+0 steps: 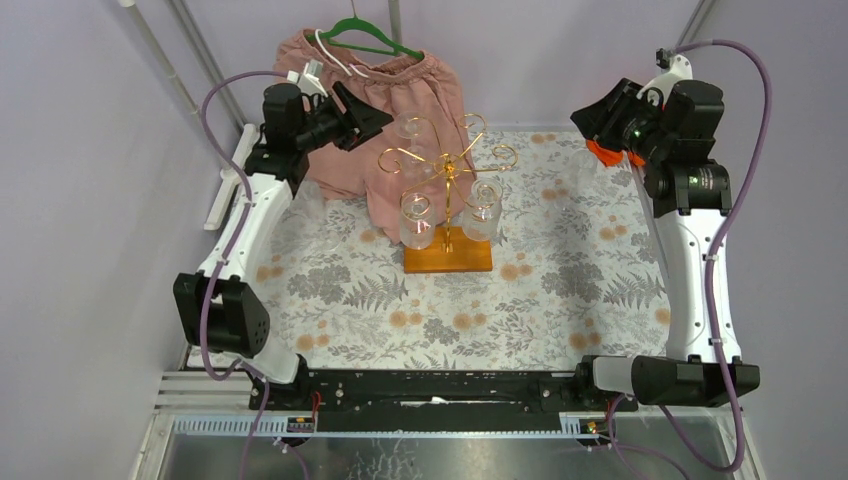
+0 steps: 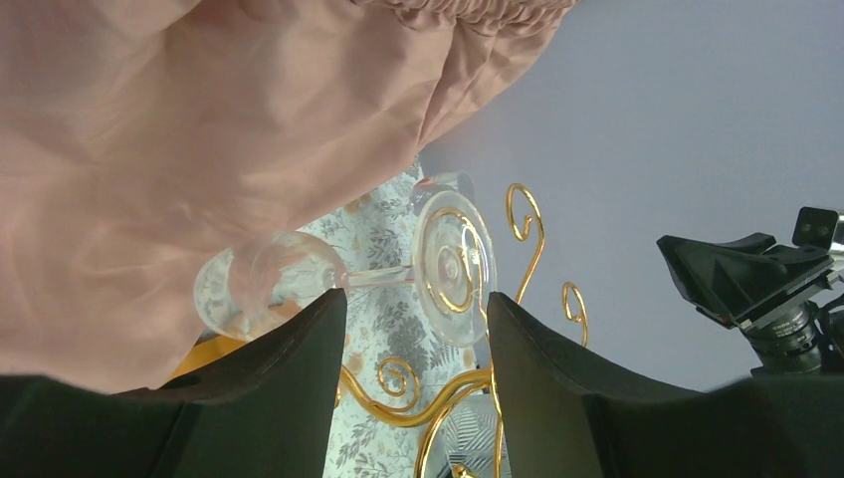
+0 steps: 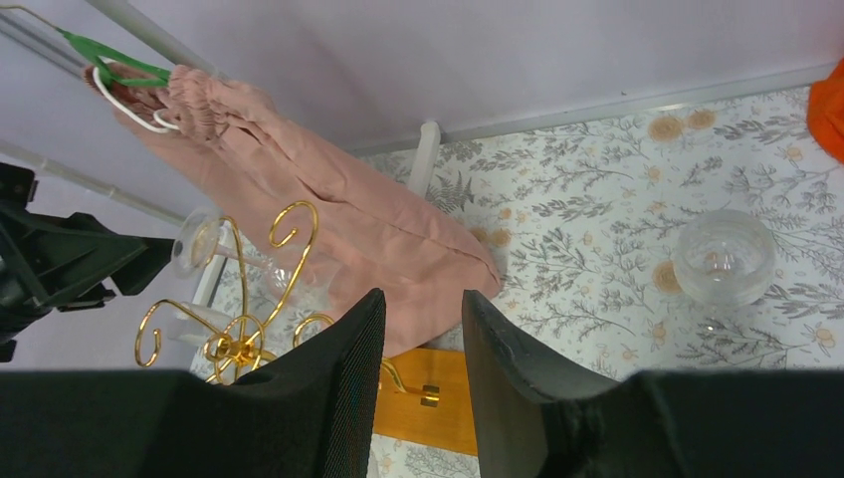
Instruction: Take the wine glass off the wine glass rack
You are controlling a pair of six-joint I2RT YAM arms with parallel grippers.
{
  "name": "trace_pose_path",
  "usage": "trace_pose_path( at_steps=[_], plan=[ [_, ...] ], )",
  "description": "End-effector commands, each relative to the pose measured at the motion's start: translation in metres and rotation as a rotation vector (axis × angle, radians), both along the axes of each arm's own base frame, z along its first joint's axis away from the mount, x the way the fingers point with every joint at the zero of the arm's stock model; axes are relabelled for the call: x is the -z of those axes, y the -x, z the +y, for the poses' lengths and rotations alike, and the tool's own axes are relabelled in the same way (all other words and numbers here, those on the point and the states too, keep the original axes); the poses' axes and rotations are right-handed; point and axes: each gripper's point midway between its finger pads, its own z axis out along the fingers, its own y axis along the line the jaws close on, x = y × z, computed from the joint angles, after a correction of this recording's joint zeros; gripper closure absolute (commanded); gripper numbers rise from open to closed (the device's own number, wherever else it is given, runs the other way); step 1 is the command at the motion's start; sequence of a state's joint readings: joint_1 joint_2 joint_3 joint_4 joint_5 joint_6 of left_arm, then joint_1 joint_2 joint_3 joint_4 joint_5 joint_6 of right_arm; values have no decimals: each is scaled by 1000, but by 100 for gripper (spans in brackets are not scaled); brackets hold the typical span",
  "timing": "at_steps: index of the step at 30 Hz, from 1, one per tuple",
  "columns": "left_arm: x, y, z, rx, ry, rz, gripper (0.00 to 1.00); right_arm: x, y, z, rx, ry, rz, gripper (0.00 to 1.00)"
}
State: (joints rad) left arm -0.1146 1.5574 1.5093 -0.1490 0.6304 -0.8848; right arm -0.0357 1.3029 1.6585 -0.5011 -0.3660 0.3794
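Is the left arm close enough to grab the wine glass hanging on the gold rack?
Probably yes. The left gripper is open and the wine glass hangs right ahead, its stem lined up with the gap. Nothing seems to block the way, though the pink garment hangs close by.

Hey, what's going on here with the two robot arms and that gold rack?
The left arm's tool is open and lined up on the stem of a wine glass that hangs from the wine glass rack. It has not yet closed on the glass. The right arm's tool is open and empty, raised off to the right side.
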Motion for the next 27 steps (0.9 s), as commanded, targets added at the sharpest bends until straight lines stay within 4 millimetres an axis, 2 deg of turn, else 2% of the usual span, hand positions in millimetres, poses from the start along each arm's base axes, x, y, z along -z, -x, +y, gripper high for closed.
trace_pose_path(
  at_steps=[1,9,16,27],
  plan=[
    [-13,-4,-12,43,43,-62,38,-23,10,9,-44,-22,-85,58],
    [-4,-10,-21,61,44,-40,39,-27,13,8,-39,-21,-100,59],
    [-6,-10,-29,83,61,-43,44,-23,12,7,-32,-24,-102,60],
    [-5,-12,-34,96,88,-32,72,-17,11,7,-31,-24,-100,63]
  ],
)
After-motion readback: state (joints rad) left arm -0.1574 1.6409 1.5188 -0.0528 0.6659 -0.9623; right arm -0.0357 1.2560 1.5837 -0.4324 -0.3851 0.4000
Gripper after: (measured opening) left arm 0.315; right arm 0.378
